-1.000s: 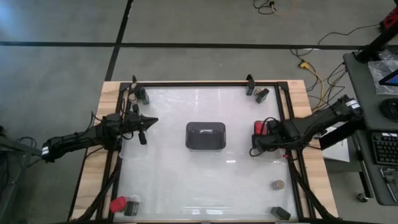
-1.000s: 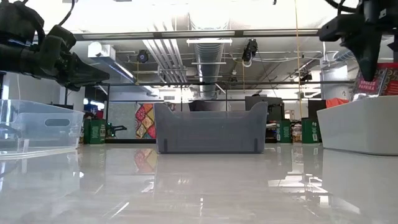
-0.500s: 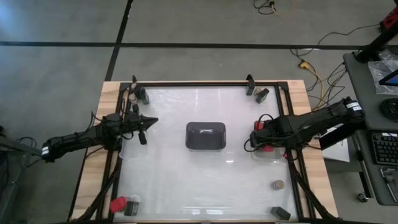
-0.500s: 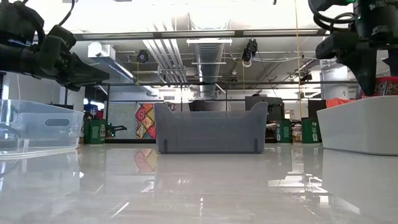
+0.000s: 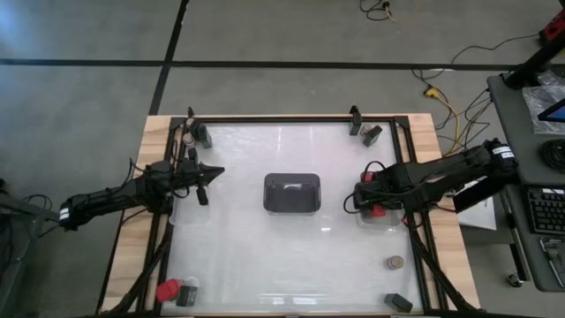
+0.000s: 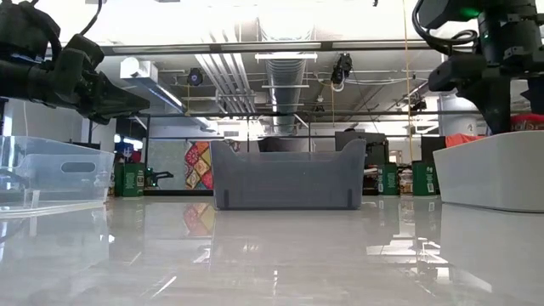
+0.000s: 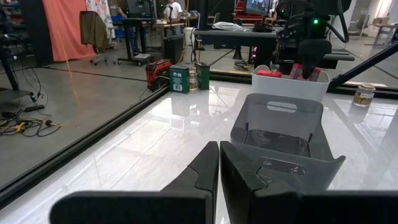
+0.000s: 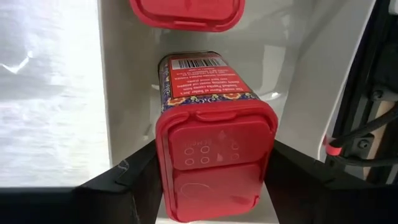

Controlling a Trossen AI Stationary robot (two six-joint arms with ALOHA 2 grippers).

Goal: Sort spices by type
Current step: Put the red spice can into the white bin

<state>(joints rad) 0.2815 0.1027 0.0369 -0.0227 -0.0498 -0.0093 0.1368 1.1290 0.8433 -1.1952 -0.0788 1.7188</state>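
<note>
Sorting is judged partly done: at the near edge of the glossy white desk (image 5: pixel 265 256) a red block (image 5: pixel 165 290) with a dark block (image 5: pixel 186 294) beside it is seen at the left corner, and a tan-topped jar (image 5: pixel 395 262) and another dark block (image 5: pixel 399 302) toward the right corner, all unsorted. Farther in, the right end effector (image 5: pixel 372 200) is held over the pale tray (image 5: pixel 381 218) at the right edge, its fingers set part-open on either side of a red spice tin (image 8: pixel 214 149), a squared container with a plastic flip lid and a printed label; whether it is gripped or just released cannot be told. A second red lid (image 8: pixel 185 12) lies in the same tray just beyond, so the reds appear gathered there. At mid-desk a dark, matte rectangular bin (image 5: pixel 291 192) with rounded corners is seen. The left end effector (image 5: pixel 205 183) is held shut and empty above the left side. More dark containers (image 5: pixel 202 135) remain at the far corners, the other at (image 5: pixel 372 134)
</note>
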